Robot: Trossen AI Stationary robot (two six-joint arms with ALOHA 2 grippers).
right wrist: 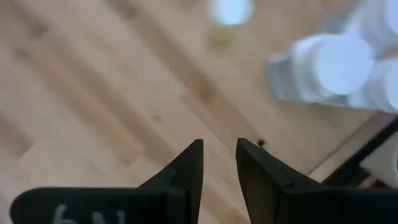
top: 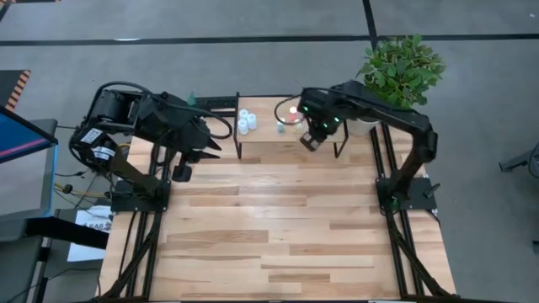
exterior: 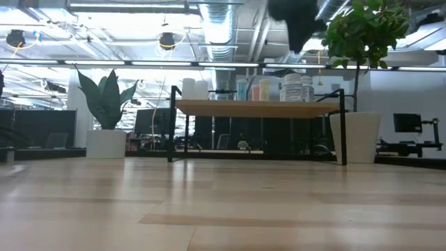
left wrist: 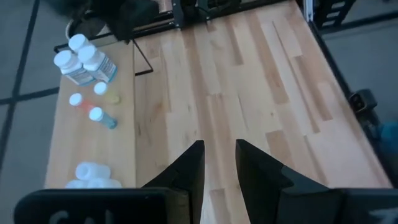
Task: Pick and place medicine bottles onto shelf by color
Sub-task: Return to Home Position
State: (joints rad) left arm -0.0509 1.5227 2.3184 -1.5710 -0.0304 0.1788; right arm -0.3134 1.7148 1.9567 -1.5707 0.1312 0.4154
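all the medicine bottles point(top: 244, 120) are up on the shelf point(top: 269, 145), standing upright: plain white ones at its left end, coloured bodies mid-shelf, the chunky white bottles point(right wrist: 329, 68) at the right end. the right gripper point(top: 313, 140) hangs over that right end, fingers a narrow gap apart and empty, chunky ones just beside and below it (nearer arm by far, so i'd rise straight up before swinging away). the left gripper point(top: 212, 150) sits off the shelf's left end, narrowly parted too, holding nothing.
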